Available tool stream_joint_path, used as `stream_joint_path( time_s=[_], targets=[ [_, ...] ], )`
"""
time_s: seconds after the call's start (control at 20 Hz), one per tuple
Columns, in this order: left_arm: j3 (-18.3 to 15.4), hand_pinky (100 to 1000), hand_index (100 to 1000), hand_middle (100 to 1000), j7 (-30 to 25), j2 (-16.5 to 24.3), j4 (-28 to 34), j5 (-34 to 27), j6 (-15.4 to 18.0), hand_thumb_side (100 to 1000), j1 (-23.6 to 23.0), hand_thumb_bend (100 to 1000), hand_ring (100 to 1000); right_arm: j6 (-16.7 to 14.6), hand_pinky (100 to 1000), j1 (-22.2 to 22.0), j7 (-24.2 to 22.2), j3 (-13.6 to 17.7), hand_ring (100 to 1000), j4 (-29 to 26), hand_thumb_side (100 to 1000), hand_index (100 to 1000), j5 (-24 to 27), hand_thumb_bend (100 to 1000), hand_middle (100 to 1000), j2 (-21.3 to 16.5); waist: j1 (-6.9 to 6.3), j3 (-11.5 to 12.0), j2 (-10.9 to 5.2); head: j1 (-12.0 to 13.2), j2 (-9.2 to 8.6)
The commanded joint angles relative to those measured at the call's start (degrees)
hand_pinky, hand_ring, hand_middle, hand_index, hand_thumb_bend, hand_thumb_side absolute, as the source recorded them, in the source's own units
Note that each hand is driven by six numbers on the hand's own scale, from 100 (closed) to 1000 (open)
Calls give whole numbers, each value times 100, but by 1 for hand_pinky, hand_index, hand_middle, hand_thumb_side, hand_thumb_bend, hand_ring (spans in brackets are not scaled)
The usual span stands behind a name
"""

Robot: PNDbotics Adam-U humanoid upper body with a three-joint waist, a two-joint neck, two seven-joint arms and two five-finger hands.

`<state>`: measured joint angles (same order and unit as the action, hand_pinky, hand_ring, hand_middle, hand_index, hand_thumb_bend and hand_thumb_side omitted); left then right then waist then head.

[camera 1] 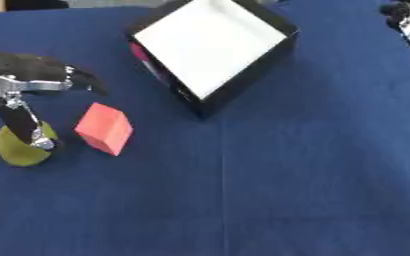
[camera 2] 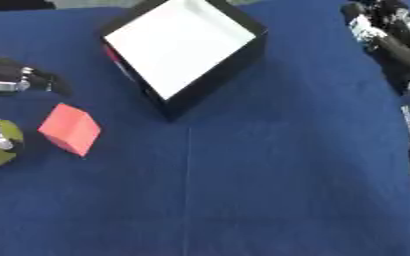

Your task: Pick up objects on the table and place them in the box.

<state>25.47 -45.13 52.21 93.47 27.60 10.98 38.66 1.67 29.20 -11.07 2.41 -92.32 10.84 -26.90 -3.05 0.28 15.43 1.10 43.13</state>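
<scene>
Nearest on the left, an olive-green pear-like fruit (camera 1: 20, 147) lies on the blue cloth (camera 1: 270, 190), and the left hand (camera 1: 25, 90) is over it: one dark finger (camera 1: 20, 125) runs down above the fruit's top without touching it, while the rest of the hand arches above. Whether the other fingers have curled round the fruit cannot be told from here, so the grip should be judged as not yet made. The step in hand looks like the pickup of this fruit, and to do it well the hand should settle lower so that thumb and fingers bracket the round body on opposite sides, not only its top; a rounded thing like this is likely to roll or squirt sideways if pinched off-centre. Just beside the fruit, on its right, stands a red block (camera 1: 104, 128), close enough that a fruit nudged that way would bump it, so the closing motion is best kept along the near-far line. Farther off, towards the top middle, the black box (camera 1: 243, 80) sits cornerwise with a white floor; its near corner points down the view, to the right of the block, so the carry should lift high enough to clear the wall. At the far right edge the right hand (camera 2: 379, 30) hangs idle, its fingers too unclear to read.
</scene>
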Motion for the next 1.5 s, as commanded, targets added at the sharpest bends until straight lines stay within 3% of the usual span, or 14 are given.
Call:
stream_joint_path(
  time_s=[0.05, 0.6, 0.9, 1.0, 1.2, 1.5],
  targets=[
    [14, 964, 955, 907, -64, 26, -77, 55, 47, 116, 131, 551, 939, 10, 1000, 49, -12, 24, 934, -37, 470, 860, -26, 100, 918, -61, -59, -19, -105, 33, -46],
    [129, 951, 939, 895, -198, -182, -305, 145, 68, 138, 173, 519, 928, 23, 1000, 14, -20, 30, 931, -37, 470, 860, -41, 100, 917, -44, -78, -58, -82, 68, -62],
    [179, 893, 887, 843, -129, -241, -350, 243, 51, 127, 183, 494, 873, 24, 1000, 7, -22, 30, 931, -50, 470, 860, -37, 100, 917, -40, -71, -49, -78, 89, -58],
    [193, 852, 850, 791, -80, -259, -386, 264, 13, 146, 176, 455, 823, 26, 1000, 7, -19, 31, 930, -53, 470, 860, -33, 100, 917, -35, -66, -43, -75, 95, -57],
    [215, 740, 709, 640, 65, -277, -407, 237, -113, 100, 168, 403, 704, 26, 1000, 13, -23, 24, 930, -51, 470, 860, -34, 100, 916, -39, -57, -34, -68, 95, -47],
    [167, 624, 556, 516, 325, -226, -243, 213, -231, 100, 108, 430, 587, 26, 1000, 15, -14, 25, 929, -53, 470, 860, -27, 100, 916, -47, -62, -19, -68, 96, -27]
  ],
)
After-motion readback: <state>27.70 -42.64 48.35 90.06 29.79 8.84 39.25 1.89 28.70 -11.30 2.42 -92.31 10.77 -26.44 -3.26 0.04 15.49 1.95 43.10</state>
